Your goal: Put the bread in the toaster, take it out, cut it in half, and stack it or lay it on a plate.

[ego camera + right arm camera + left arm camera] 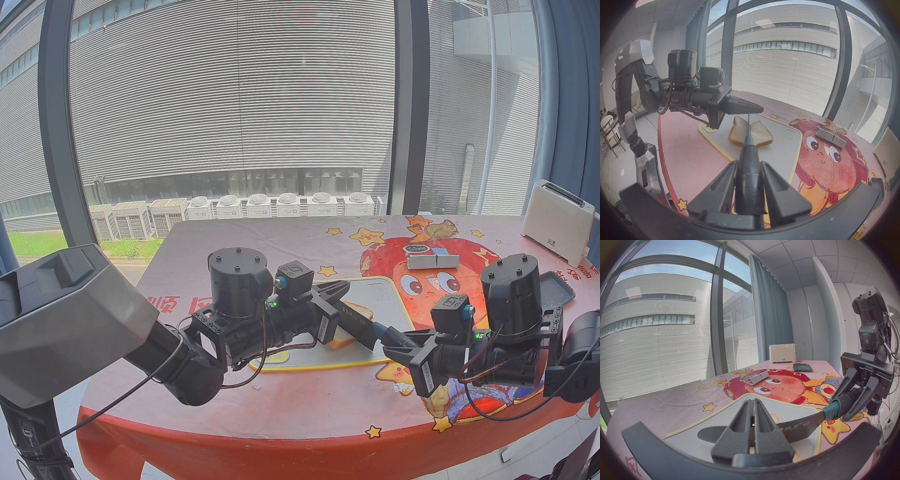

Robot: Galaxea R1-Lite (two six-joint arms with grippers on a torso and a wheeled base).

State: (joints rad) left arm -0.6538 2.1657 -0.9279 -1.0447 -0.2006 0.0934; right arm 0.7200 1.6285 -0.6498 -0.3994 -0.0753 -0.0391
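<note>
Golden bread [761, 134], mid-frame, looks ready for cutting.
Right tool [749, 165] grips the knife [800, 427]; left tool [753, 402] is squeezed shut over the bread. Next, likely: press the blade down.

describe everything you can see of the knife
The knife has a long dark blade with pale print on its side, a teal collar and a dark rounded handle. The right gripper is shut on the handle. The blade stands on edge, roughly level, across the middle of the bread slice on the cutting board, and seems to press into it. The shut left gripper hovers just above the blade's far end; whether they touch cannot be told.
</note>
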